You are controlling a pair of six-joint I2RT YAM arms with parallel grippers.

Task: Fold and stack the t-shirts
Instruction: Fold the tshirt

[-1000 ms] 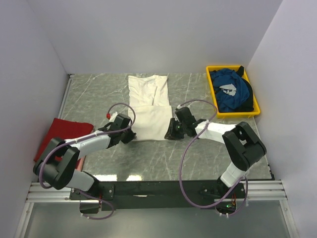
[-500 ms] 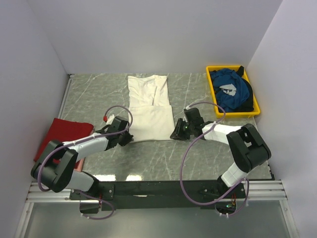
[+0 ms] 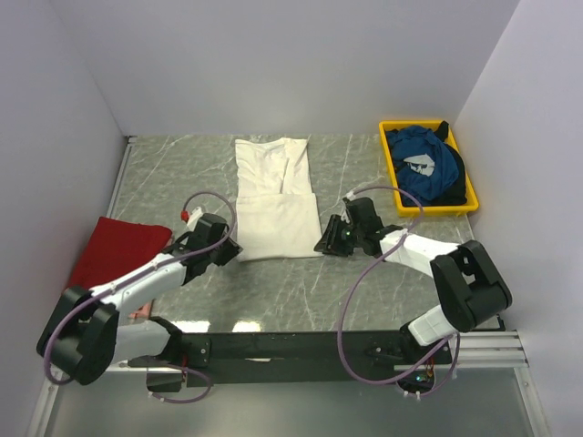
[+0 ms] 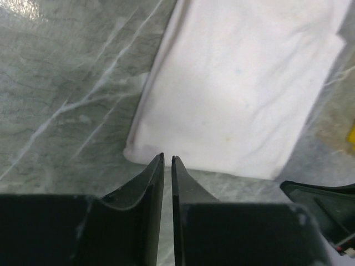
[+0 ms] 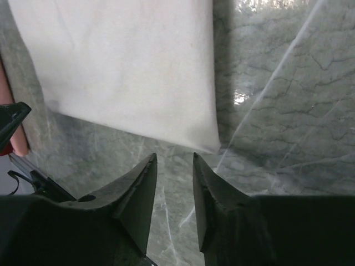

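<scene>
The cream-white t-shirt [image 3: 276,226] lies in the middle of the table, its lower part folded up into a rectangle over the body [image 3: 271,162]. My left gripper [image 3: 234,248] sits just off its near left corner. Its jaws are parted by a thin slit with only table between them [image 4: 167,159]. The white cloth [image 4: 238,88] begins right beyond the tips. My right gripper [image 3: 325,244] stands open just off the near right corner [image 5: 211,145], holding nothing [image 5: 175,157]. The dark red t-shirt [image 3: 123,248] lies at the left. The blue t-shirt [image 3: 421,168] is bunched in the tray.
A yellow plastic tray [image 3: 390,175] stands at the back right against the right wall. White walls close the table at the left, back and right. Grey marble table [image 3: 301,287] shows between the shirt and the arm bases.
Both grippers have let go of the white shirt's near corners and backed slightly outward, the left arm swinging left. Both jaws have opened a little. The folded part now lies flat.
</scene>
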